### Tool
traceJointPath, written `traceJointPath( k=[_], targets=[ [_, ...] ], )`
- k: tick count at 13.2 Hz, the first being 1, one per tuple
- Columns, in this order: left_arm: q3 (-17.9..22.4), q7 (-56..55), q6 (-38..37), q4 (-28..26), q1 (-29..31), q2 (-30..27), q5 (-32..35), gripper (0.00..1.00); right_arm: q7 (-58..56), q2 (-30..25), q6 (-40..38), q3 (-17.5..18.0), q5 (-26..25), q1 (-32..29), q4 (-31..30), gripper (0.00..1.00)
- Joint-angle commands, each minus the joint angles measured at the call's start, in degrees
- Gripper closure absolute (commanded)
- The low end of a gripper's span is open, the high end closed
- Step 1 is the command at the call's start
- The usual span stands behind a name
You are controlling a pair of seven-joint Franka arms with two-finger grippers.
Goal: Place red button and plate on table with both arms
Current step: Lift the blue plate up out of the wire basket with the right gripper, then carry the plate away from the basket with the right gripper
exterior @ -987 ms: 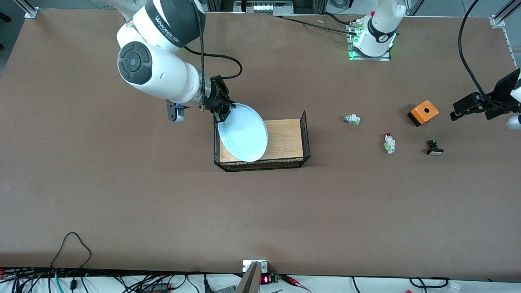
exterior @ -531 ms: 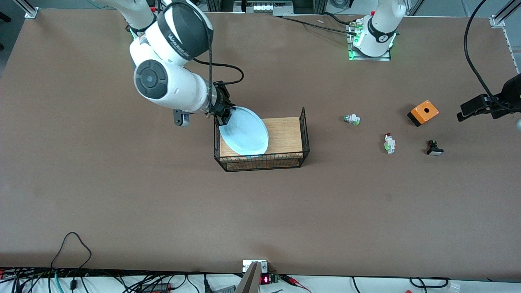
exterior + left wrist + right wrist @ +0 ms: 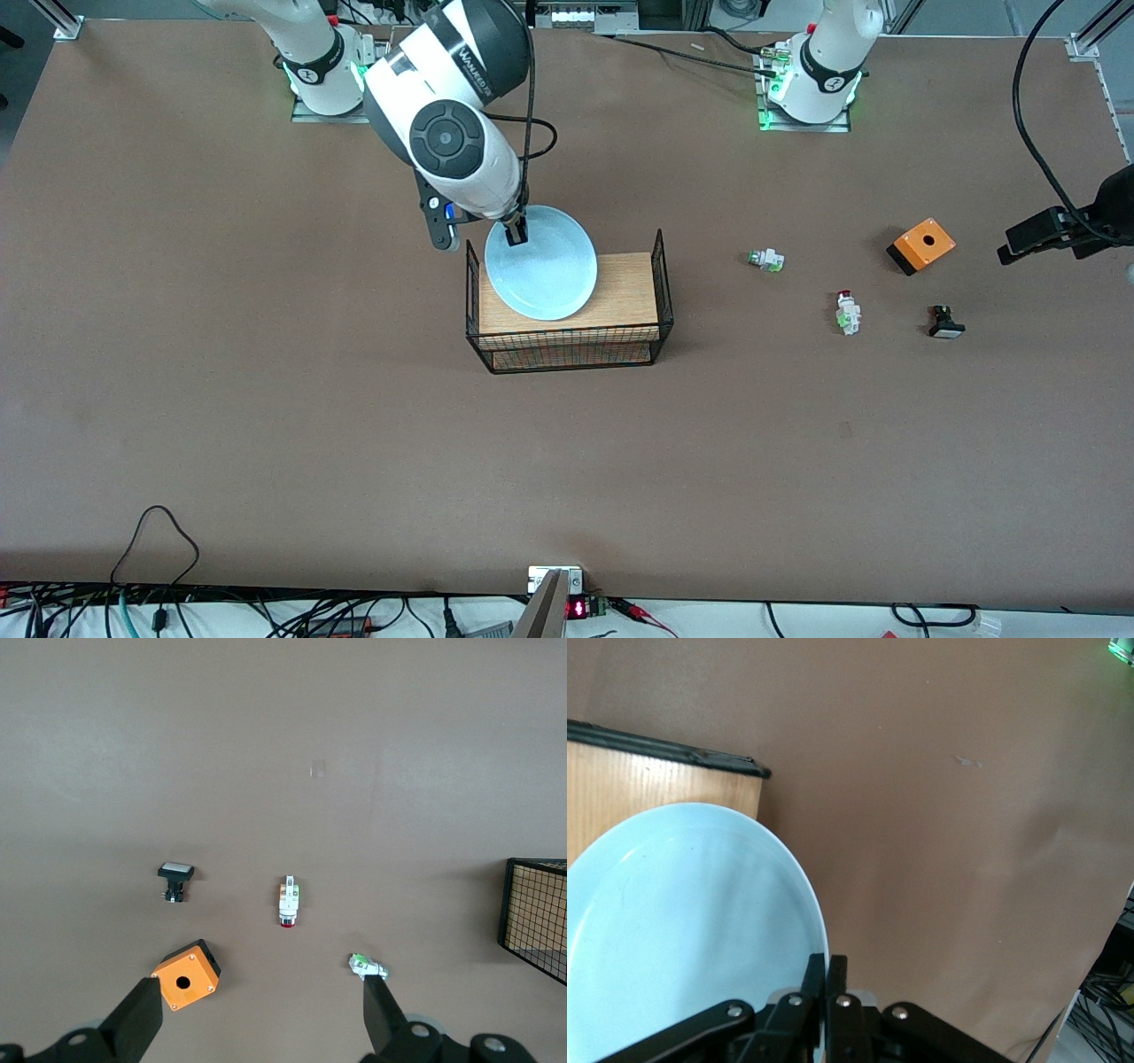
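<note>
Found right claw point(image 3: 516, 232) pressed together on the rim of the plate point(image 3: 542, 270) at its twelve o'clock point, with the plate over the wooden top of the wire rack point(image 3: 567, 350) and overhanging the rack's twelve o'clock edge; unable to tell contact with the wood. Found left claw point(image 3: 261, 992) spread wide, holding nothing, hovering over the desk point(image 3: 266, 399) at three o'clock from the orange box point(image 3: 921, 245). Located red button point(image 3: 848, 312) lying on the desk, untouched, at seven o'clock from that box, with a green-capped part point(image 3: 765, 260) at its ten o'clock and a black-bodied button point(image 3: 945, 322) at its three o'clock. Judged hazards: single-edge pinch on a glossy plate, hence likely pivot or slip during transfer; catching of the plate's rim on the rack's raised wire ends; mistaking of the green-capped look-alike for the red button; knocking of so small a part sideways by a poorly centred descent.
</note>
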Motion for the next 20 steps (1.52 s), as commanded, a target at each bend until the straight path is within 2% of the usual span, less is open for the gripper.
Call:
traceJointPath(
  k=[1,4,9,11,13,16,20],
  targets=[
    [-0.1,0.7,0.7,-0.6,0.7,-0.2,-0.1,0.00,-0.2,-1.4,-3.1,-0.3,-1.0,2.6,-0.9,1.00],
    [-0.1,0.7,0.7,-0.7,0.8,-0.2,0.0,0.00,0.1,-5.6,-8.8,-0.3,-1.1,5.0,-0.4,1.00],
    [-0.1,0.7,0.5,-0.6,0.8,-0.3,0.0,0.00,-0.7,-14.5,-18.6,0.1,-1.4,5.3,-0.2,1.00],
    [-0.1,0.7,0.4,-0.6,0.8,-0.3,0.0,0.00,-3.4,-16.6,-23.2,0.1,-4.1,6.0,-0.2,1.00],
    [-0.2,0.7,0.4,-0.6,0.8,-0.3,0.0,0.00,-13.0,-18.3,-28.9,-0.4,-8.5,5.4,-0.3,1.00],
    [-0.3,0.8,0.4,-0.6,0.8,-0.3,0.0,0.00,-32.2,-20.3,-31.4,-3.3,-14.6,1.7,-0.2,1.00],
    [-0.7,0.7,-0.5,-0.4,0.7,-0.5,-0.1,0.00,-59.4,-20.3,-28.9,-12.5,-16.9,-3.7,-0.1,1.00]
  ],
)
